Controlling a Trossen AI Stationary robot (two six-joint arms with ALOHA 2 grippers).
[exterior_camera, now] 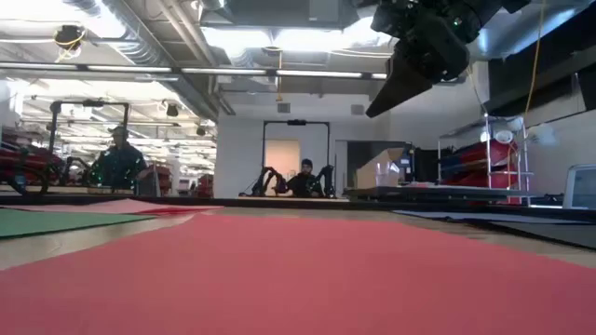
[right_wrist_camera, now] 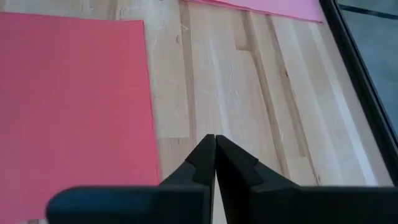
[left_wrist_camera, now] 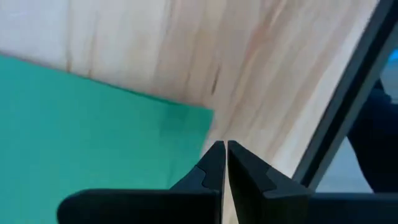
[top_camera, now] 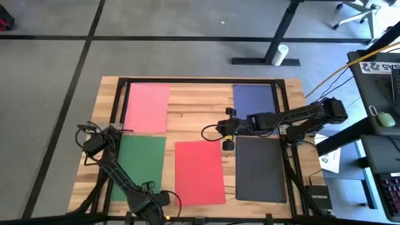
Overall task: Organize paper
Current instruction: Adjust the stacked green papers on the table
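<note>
Five sheets of paper lie flat on the wooden table: pink (top_camera: 147, 107) at the far left, navy blue (top_camera: 255, 100) at the far right, green (top_camera: 139, 165) at the near left, red (top_camera: 199, 172) in the near middle, dark grey (top_camera: 260, 169) at the near right. My right gripper (top_camera: 226, 129) hangs shut above bare wood between the red (right_wrist_camera: 71, 99) and dark grey sheets. My left gripper (left_wrist_camera: 225, 155) is shut, low at the near left, by a corner of the green sheet (left_wrist_camera: 93, 130).
A black frame (top_camera: 200, 81) runs round the table's far and side edges. Cables trail from both arms. Bare wood (top_camera: 200, 106) shows between the pink and navy sheets. Beyond the table are desks, a white sheet (top_camera: 330, 159) and people far off.
</note>
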